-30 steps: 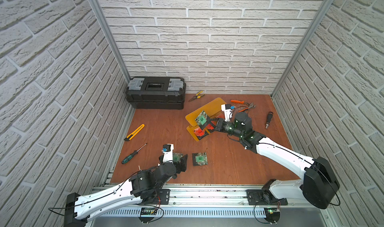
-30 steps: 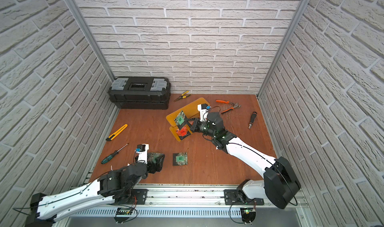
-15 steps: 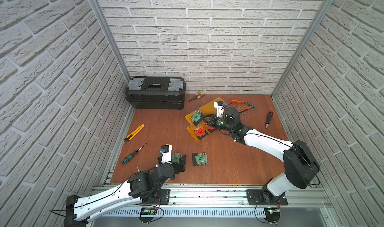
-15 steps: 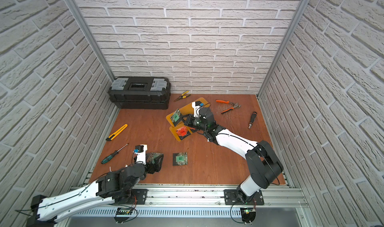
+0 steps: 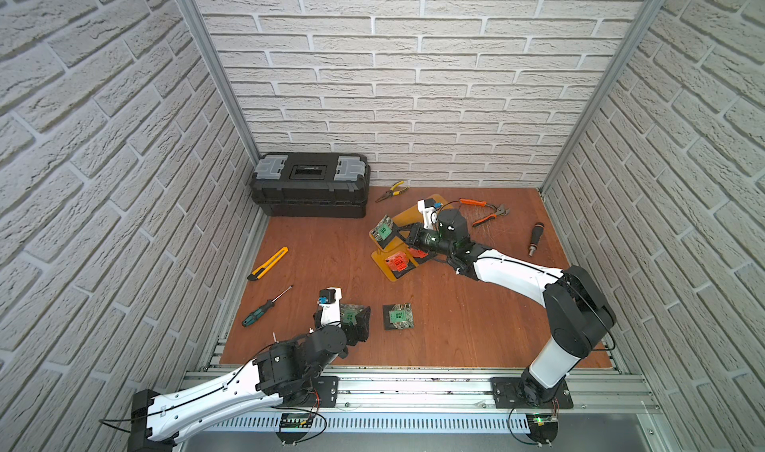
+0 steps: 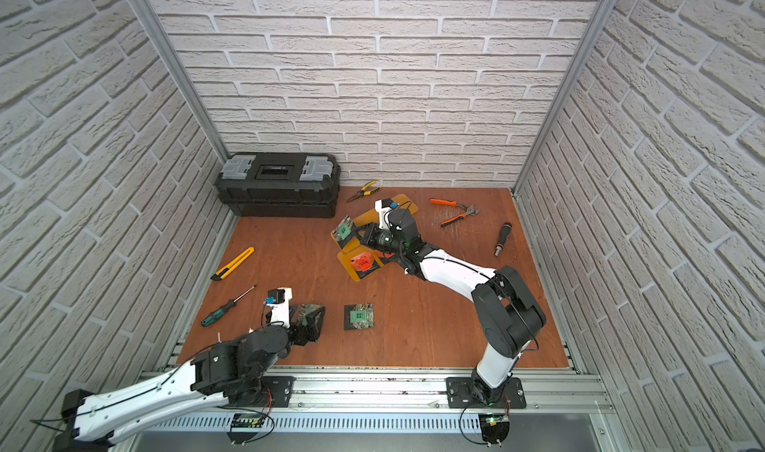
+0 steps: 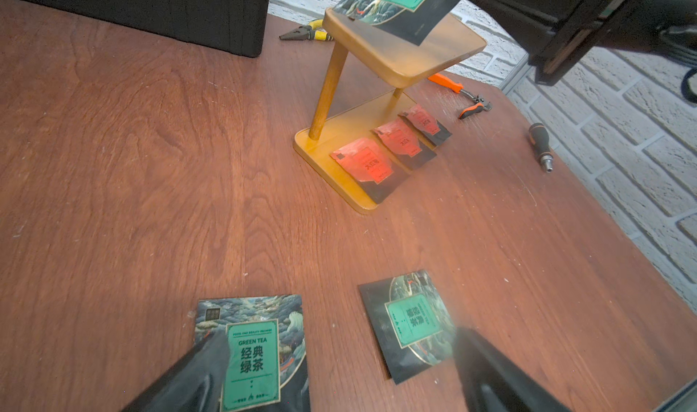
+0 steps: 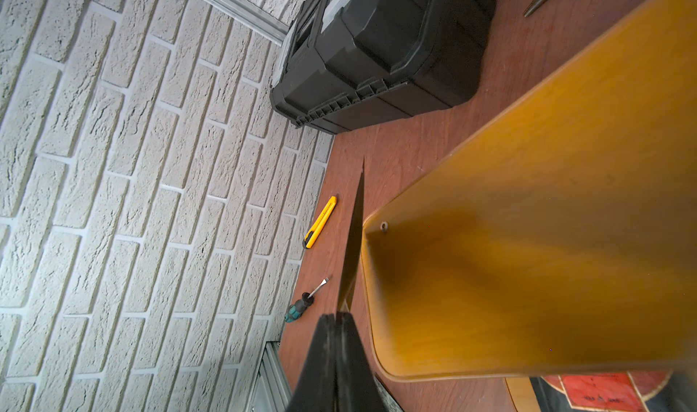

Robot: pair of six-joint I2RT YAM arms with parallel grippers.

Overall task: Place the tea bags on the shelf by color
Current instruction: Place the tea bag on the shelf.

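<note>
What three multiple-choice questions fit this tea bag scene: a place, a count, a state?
1. Where do the red tea bags lie? A lower tier of the shelf; B its upper tier; C off the shelf.
2. How many green tea bags lie on the table? A one; B two; C four.
3. How are the jaws of the right gripper? A wide open; B shut on a green tea bag; C shut on nothing.
A, all three sit on the bottom plate; B, two lie flat there; B, the bag's edge sticks from closed jaws.
</note>
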